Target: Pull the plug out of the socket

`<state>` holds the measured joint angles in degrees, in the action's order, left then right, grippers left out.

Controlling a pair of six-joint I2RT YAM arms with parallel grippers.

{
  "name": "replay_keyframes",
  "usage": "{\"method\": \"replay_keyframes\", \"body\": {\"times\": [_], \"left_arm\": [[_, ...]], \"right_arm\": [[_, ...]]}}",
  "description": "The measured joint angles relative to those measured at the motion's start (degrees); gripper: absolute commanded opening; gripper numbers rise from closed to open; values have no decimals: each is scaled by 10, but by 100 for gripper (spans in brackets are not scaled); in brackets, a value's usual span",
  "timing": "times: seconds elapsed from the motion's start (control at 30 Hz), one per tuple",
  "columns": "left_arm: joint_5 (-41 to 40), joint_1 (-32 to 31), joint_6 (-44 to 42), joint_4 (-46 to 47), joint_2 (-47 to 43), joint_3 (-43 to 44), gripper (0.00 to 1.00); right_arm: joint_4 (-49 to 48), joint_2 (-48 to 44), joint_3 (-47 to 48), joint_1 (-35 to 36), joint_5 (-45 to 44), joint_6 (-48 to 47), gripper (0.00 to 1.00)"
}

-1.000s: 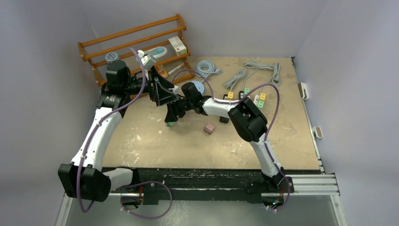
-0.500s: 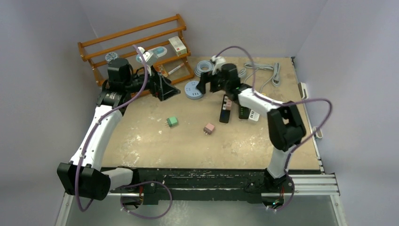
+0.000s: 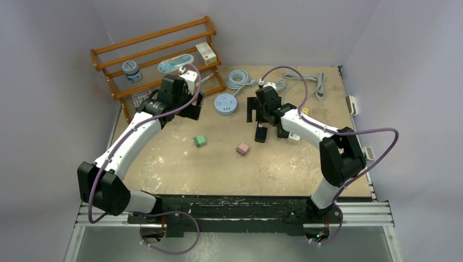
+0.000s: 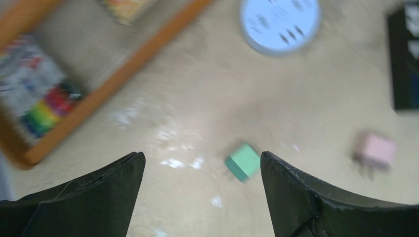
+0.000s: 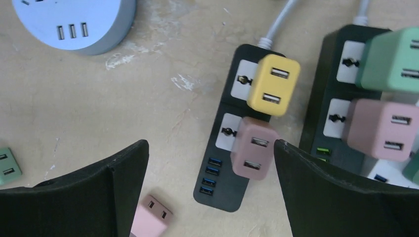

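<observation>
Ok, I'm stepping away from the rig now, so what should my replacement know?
Left gripper: open, empty, facing the loose green plug.
Right gripper: open, empty, over the black strip.
Done: loose green plug and loose pink plug lie unplugged on the table.
To pull: yellow plug and inserted pink plug in that strip; the neighbouring strip is also loaded.

Yellow plug (image 5: 272, 85) and pink plug (image 5: 254, 154) sit in black socket strip (image 5: 230, 190).
</observation>
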<state>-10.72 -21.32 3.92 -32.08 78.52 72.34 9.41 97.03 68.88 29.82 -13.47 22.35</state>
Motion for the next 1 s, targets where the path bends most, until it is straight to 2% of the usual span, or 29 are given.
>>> {"method": "replay_keyframes", "body": {"times": [0.17, 0.27, 0.4, 0.57, 0.9, 0.93, 1.0], "left_arm": [[213, -10, -68, -92, 11, 27, 89], [337, -25, -86, -91, -5, 21, 91], [417, -28, -79, -66, -33, 8, 88], [401, -29, -41, -14, 12, 8, 83], [295, -49, 129, 181, 104, -32, 80], [284, -56, 141, 200, 117, -32, 80], [264, -74, 159, 226, 145, -28, 80]], "right_arm": [[34, 2, -2, -3, -37, 10, 96], [41, 2, -2, -5, -46, 11, 94], [39, 2, -4, -9, -51, 15, 84], [36, 6, -16, -15, -50, 23, 74], [15, 37, -31, -23, -40, 36, 59], [12, 40, -31, -24, -36, 36, 55], [7, 46, -31, -27, -33, 36, 33]]}}
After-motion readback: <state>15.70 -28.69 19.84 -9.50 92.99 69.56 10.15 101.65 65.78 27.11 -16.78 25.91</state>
